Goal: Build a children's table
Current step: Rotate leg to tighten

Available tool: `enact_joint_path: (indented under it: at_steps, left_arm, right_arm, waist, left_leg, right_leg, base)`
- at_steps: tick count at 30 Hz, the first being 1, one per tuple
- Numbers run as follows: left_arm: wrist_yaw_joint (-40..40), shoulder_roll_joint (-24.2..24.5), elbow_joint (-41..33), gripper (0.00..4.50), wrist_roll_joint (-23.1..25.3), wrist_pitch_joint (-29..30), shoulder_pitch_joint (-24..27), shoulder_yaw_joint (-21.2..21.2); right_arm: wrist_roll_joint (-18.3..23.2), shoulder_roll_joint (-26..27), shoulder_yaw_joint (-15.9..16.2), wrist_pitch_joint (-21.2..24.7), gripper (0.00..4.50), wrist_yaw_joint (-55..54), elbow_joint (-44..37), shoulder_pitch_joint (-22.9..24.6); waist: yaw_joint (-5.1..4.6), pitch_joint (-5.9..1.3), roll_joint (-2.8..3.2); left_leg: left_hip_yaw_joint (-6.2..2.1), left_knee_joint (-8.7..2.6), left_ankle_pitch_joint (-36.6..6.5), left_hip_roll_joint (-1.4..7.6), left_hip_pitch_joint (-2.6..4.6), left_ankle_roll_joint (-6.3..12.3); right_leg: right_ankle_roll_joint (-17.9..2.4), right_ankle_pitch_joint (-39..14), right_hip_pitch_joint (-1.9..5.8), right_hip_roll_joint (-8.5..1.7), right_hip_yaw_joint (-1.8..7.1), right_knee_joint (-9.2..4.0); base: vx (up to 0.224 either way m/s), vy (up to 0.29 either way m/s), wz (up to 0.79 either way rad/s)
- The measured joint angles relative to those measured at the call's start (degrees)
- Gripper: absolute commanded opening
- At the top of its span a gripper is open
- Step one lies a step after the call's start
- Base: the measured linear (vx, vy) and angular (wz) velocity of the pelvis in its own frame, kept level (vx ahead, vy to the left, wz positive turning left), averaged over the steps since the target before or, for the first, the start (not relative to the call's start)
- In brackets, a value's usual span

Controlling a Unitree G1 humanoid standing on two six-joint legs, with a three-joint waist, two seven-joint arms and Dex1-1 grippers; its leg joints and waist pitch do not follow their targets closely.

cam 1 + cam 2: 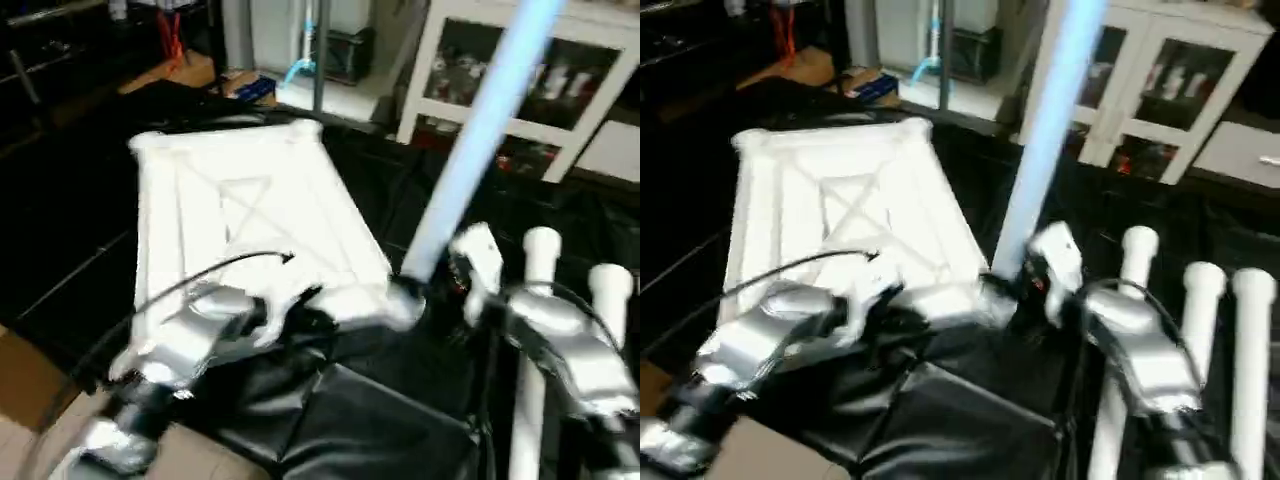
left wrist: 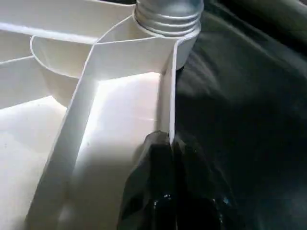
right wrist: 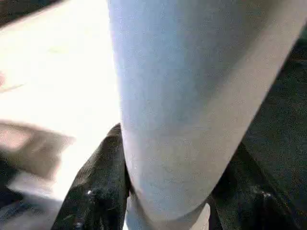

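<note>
Left eye view: tabletop (image 1: 250, 220) inverted; my right pincer (image 3: 163, 201) grips one leg (image 1: 480, 130) at its near corner socket (image 1: 400, 300). My left pincer (image 2: 170, 191) is closed on the tabletop rim; three spare legs (image 1: 1200, 340) on the right, unfitted.

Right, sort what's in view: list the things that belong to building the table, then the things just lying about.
Part of the job:
- upturned tabletop
- leg standing in its near corner socket
- spare legs lying on the right

Lying about:
- white glass-door cabinet
- black sheet
- cardboard

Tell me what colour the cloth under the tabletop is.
Black; the cloth under the white tabletop shows best in the left eye view.
</note>
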Motion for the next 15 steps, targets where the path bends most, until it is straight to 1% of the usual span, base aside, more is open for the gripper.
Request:
enact_joint_path:
  at_steps: [2, 3, 4, 5, 6, 9, 12, 13, 14, 15]
  left_arm:
    - [4.97, -3.77, 1.62, 0.0, 0.35, 1.14, -0.8, 0.57]
    - [8.78, -6.48, 3.11, 0.0, 0.5, 1.26, -1.17, 1.25]
    - [10.66, -7.95, 3.9, 0.0, 0.46, 1.17, -1.47, 1.41]
    - [12.22, -9.27, 5.05, 0.0, 0.47, 1.15, -1.93, 1.47]
    - [13.43, -10.62, 5.89, 0.0, 0.46, 1.13, -2.17, 1.71]
    - [14.46, -11.92, 6.57, 0.0, 0.41, 1.08, -2.46, 1.9]
    - [15.02, -12.09, 6.58, 0.0, 0.43, 1.08, -2.67, 1.94]
    - [15.03, -11.76, 6.57, 0.0, 0.45, 1.08, -2.7, 1.94]
    - [15.03, -11.7, 6.53, 0.0, 0.45, 1.08, -2.71, 1.94]
    - [15.02, -11.37, 6.33, 0.0, 0.37, 1.08, -2.71, 1.96]
  right_arm:
    - [-2.36, 4.39, -0.97, -0.07, 1.86, -9.78, 0.69, -0.5]
    - [-3.76, 8.28, -2.54, -0.76, 1.86, -17.19, 1.77, -0.99]
    - [-4.48, 10.32, -2.98, -1.4, 1.86, -21.44, 2.23, -1.21]
    - [-5.72, 13.57, -4.3, -2.34, 1.86, -26.57, 2.82, -1.42]
    - [-7.34, 15.76, -4.9, -3.41, 1.86, -31.08, 3.4, -1.63]
    - [-8.26, 18.2, -5.0, -5.25, 1.86, -34.91, 5.07, -2.5]
    - [-7.7, 19.06, -6.24, -6.76, 1.86, -35.44, 6.22, -3.45]
    - [-6.59, 19.23, -6.77, -7.12, 2.21, -33.79, 6.27, -3.54]
    - [-6.09, 19.15, -7.13, -7.32, 2.42, -32.6, 6.21, -3.52]
    - [-4.6, 18.9, -7.37, -7.01, 2.6, -30.41, 5.46, -3.2]
  waist:
    - [-0.36, 0.0, 0.02]
    - [-0.66, 0.0, 0.11]
    - [-0.71, -0.03, 0.2]
    - [-0.76, -0.06, 0.25]
    - [-0.71, -0.11, 0.37]
    - [-0.93, -0.18, 0.49]
    - [-1.15, -0.18, 0.5]
    - [-1.15, -0.18, 0.5]
    - [-1.16, -0.19, 0.49]
    - [-1.17, -0.19, 0.51]
  left_leg:
    - [-0.04, 0.02, 0.0, -0.02, -0.04, 0.0]
    - [-0.05, 0.04, 0.0, -0.06, -0.07, 0.0]
    - [-0.06, 0.0, 0.0, -0.1, -0.08, 0.0]
    - [-0.08, -0.02, 0.0, -0.1, -0.09, 0.0]
    - [-0.1, -0.02, 0.0, -0.11, -0.09, 0.01]
    - [-0.15, -0.02, 0.0, -0.14, -0.11, 0.01]
    - [-0.14, -0.03, 0.0, -0.15, -0.29, 0.01]
    - [-0.14, -0.03, 0.0, -0.15, -0.28, 0.01]
    - [-0.14, -0.05, 0.0, -0.15, -0.29, 0.01]
    - [-0.13, -0.08, 0.0, -0.15, -0.28, 0.01]
  right_leg:
    - [0.02, -0.01, -0.04, 0.0, -0.02, -0.06]
    - [0.03, -0.02, -0.1, -0.01, 0.0, -0.06]
    - [0.05, -0.03, -0.07, -0.03, 0.0, -0.11]
    - [0.08, -0.05, -0.09, -0.03, 0.0, -0.12]
    - [0.16, -0.1, -0.11, -0.03, -0.01, -0.14]
    - [0.31, -0.19, -0.02, -0.03, 0.0, -0.24]
    - [0.31, -0.19, -0.01, -0.03, 0.02, -0.3]
    - [0.31, -0.18, -0.01, -0.03, 0.03, -0.29]
    - [0.3, -0.18, -0.01, -0.03, 0.03, -0.29]
    - [0.3, -0.17, -0.03, -0.03, 0.05, -0.28]
  base:
    - [0.0, 0.0, 0.0]
    - [0.0, 0.0, 0.0]
    - [0.0, 0.0, 0.0]
    - [0.0, 0.0, 0.0]
    - [0.0, 0.0, 0.0]
    - [0.0, 0.0, 0.0]
    - [0.0, 0.0, 0.0]
    - [0.0, 0.0, 0.0]
    - [0.0, 0.0, 0.0]
    - [0.0, 0.0, 0.0]
